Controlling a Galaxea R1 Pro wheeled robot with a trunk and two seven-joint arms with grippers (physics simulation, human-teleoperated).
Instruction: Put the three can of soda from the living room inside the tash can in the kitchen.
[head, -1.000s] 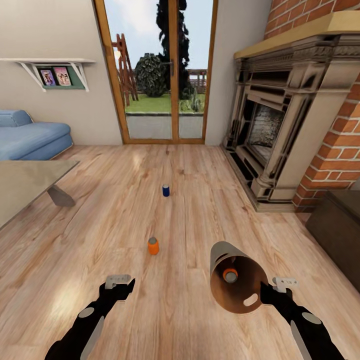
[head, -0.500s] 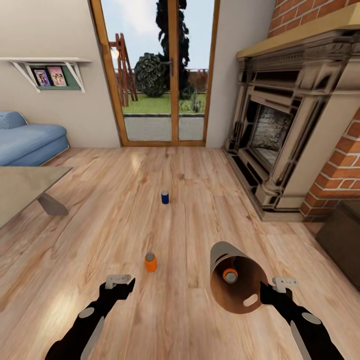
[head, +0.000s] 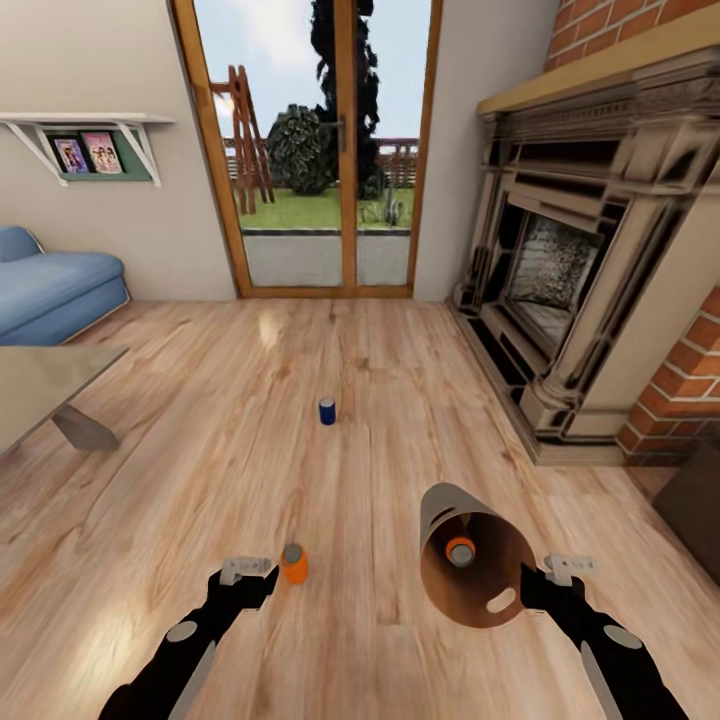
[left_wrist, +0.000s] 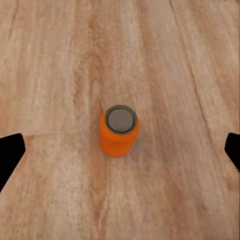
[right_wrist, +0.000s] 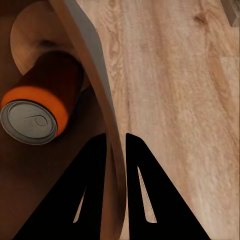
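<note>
While driving forward over the living-room plank floor (head: 380, 400): orange can (head: 293, 564), upright, long axis vertical, silvery top up, just beside left gripper (head: 247, 577) on its inner side; seen centred between that gripper's wide-spread fingers (left_wrist: 10, 152) from the wrist. Nearer arm: left. Blue can (head: 327, 411), upright, well ahead toward the glass doors (head: 340, 150). Right gripper (right_wrist: 116, 150), pinched closed on rim of tilted trash can (head: 440, 510); second orange can (right_wrist: 42, 97) lying inside.

blue sofa (head: 55, 290) and grey low table (head: 45, 385) cut off by frame edge, shelf pictures (head: 87, 153) too small to read
</note>
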